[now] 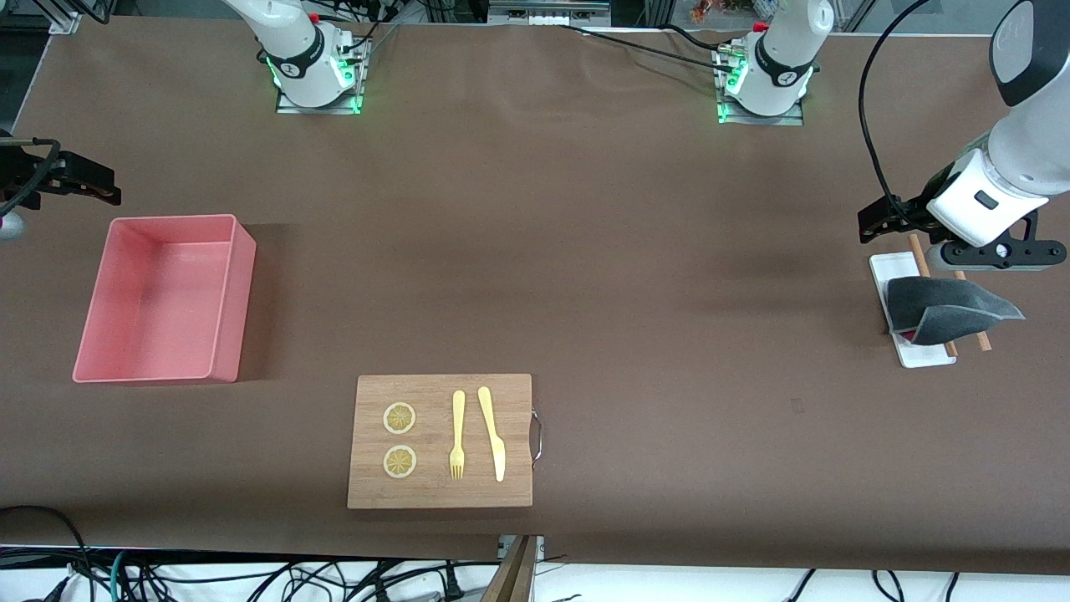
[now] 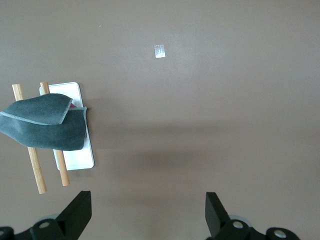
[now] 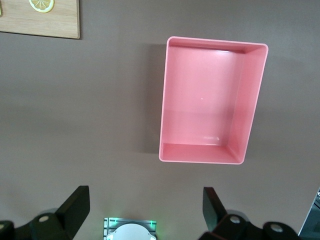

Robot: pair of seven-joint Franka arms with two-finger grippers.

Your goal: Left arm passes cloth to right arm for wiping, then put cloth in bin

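The dark grey cloth (image 1: 949, 309) (image 2: 45, 122) lies folded over two wooden sticks (image 2: 36, 170) on a small white tray (image 1: 928, 355) at the left arm's end of the table. My left gripper (image 1: 886, 221) (image 2: 148, 215) hangs open and empty over bare table beside that tray, not touching the cloth. The pink bin (image 1: 236, 309) (image 3: 252, 105) stands with nothing in it at the right arm's end. Over the table edge beside the bin hovers my right gripper (image 1: 79, 180) (image 3: 145, 212), also open with nothing between its fingers.
A wooden board (image 1: 435, 393) with two lemon slices, a fork and a knife lies near the front camera, mid-table; its corner shows in the right wrist view (image 3: 60, 27). The right arm's base (image 3: 129, 231) glows green. A small tape mark (image 2: 159, 51) sits on the brown tabletop.
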